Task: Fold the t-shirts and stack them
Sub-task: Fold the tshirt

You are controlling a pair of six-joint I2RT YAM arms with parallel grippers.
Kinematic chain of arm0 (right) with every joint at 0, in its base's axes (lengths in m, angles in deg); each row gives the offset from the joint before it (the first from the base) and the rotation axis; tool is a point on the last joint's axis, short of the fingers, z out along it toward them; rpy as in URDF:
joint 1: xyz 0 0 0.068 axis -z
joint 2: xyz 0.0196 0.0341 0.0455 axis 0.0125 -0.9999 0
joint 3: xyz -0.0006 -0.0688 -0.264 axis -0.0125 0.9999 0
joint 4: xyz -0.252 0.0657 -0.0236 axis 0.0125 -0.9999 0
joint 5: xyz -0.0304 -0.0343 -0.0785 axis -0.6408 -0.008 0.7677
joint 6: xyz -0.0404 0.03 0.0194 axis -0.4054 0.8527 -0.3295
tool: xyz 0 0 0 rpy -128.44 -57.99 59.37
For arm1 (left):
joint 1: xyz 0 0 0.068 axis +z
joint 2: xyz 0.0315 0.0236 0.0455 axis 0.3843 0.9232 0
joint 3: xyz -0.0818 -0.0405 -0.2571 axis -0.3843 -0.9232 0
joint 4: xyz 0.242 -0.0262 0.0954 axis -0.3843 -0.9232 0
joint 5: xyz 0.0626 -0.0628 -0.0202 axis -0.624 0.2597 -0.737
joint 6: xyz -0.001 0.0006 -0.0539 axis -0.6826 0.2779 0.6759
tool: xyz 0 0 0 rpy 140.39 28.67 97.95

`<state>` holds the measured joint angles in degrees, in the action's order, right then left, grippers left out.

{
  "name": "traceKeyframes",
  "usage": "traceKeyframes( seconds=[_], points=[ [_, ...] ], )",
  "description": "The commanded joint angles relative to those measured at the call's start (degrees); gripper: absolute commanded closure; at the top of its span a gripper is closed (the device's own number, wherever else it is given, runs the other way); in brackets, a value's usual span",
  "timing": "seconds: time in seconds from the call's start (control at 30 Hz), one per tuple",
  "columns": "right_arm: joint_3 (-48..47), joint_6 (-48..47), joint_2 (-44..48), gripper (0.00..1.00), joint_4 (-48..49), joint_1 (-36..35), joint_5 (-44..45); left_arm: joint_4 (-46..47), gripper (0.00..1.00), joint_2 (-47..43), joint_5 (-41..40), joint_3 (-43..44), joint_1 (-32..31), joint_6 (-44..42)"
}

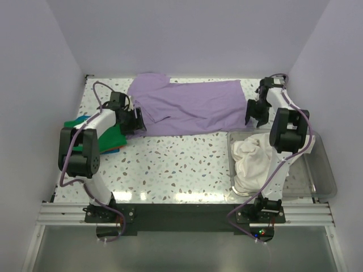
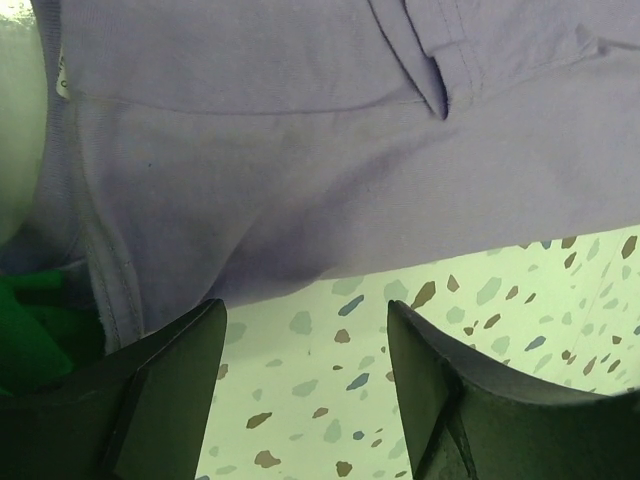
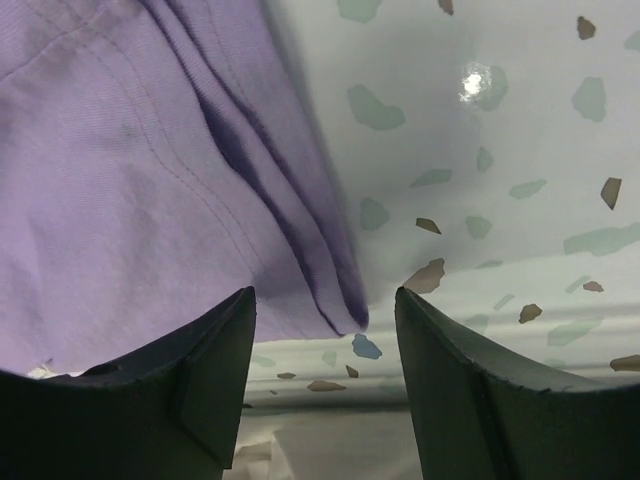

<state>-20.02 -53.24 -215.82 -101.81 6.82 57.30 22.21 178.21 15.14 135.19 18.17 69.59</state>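
Nearest the bases, the cream white t-shirt [image 1: 252, 158] lies crumpled in the clear bin [image 1: 317, 164] at the right, and the bright green t-shirt [image 1: 112, 139] sits compact at the left of the bench [image 1: 176, 164]; farther back the lavender t-shirt [image 1: 193, 107] lies spread across the bench, an arm at each end; the left end effector [image 1: 138, 120] is released and empty at the lavender edge, with green cloth just beside it, so a closing pinch may, I judge, catch the green shirt too and drag it out of shape; the right end effector [image 1: 258, 113] is likewise released over the rumpled hem corner, where a shallow bite could take one ply only or slip off, skewing the fold; the bin rim close by could snag the cloth.
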Motion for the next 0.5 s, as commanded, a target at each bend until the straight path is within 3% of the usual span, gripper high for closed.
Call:
traceKeyframes(
  seconds=[0.0,0.07,0.17,0.27,0.47],
  points=[
    [-1.8,-2.2,1.8,0.41,-1.3,0.0,-2.3,3.7,0.29,-0.1,0.2,-0.9,-0.1,0.4],
    [-2.7,-2.8,0.4,0.51,-2.7,0.0,-2.4,4.0,0.29,0.8,-0.7,-1.2,-0.1,0.1],
    [-3.3,-2.9,-0.9,0.81,-3.8,0.0,-1.4,4.5,0.29,1.8,-1.4,-1.8,-0.1,-0.1],
    [-3.9,-3.0,-1.5,0.91,-5.1,0.0,0.5,5.2,0.29,2.2,-2.1,-2.2,-0.1,-0.3],
    [-3.8,-1.6,-0.9,1.00,-5.2,0.0,7.4,5.5,0.29,3.4,-4.1,-1.7,-0.1,-1.2]
  ],
)
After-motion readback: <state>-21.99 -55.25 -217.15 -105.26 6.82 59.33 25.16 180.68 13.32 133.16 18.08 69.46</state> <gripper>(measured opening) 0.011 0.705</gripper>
